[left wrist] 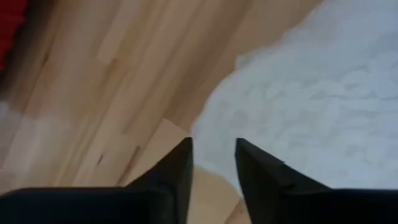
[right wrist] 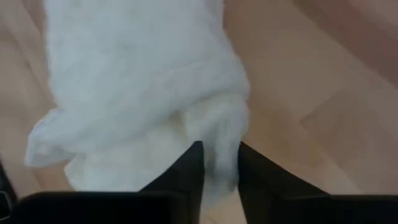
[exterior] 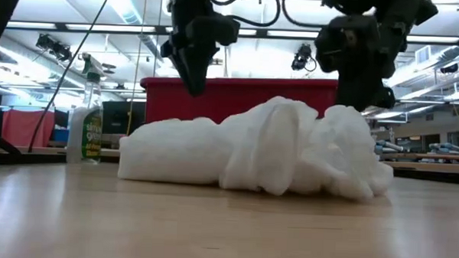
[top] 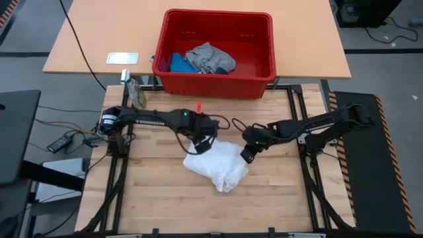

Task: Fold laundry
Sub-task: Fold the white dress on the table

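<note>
White garment (top: 217, 165) lies crumpled on table in front of red basket (top: 264, 69), left gripper (left wrist: 213, 163) & right gripper (right wrist: 219, 163) both just above it w/ fingers slightly apart, holding nothing; risk: a blind re-grab pinches bunched layers, fold goes lopsided.

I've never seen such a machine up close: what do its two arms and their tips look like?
Both arms are dark, slim and jointed, with black cables looping along them. The left arm shows a small green light. Each tool, left and right, ends in two black, wedge-shaped fingers.
</note>
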Robot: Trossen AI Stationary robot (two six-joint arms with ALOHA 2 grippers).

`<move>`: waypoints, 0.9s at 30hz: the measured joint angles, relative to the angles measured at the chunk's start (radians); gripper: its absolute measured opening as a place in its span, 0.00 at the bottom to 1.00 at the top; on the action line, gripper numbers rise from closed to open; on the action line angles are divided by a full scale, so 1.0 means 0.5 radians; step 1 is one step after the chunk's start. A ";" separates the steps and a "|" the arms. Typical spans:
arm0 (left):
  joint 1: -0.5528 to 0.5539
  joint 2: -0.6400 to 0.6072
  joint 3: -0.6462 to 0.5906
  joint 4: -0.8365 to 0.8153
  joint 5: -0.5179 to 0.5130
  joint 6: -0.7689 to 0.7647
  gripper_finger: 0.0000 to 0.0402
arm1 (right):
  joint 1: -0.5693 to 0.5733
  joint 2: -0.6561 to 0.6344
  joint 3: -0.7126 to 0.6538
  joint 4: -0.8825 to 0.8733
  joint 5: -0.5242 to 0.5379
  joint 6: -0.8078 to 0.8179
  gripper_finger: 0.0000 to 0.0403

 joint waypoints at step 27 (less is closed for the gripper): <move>-0.379 -0.424 0.000 0.375 -0.605 -0.414 0.46 | 0.056 0.700 0.002 2.116 -0.175 -1.653 0.35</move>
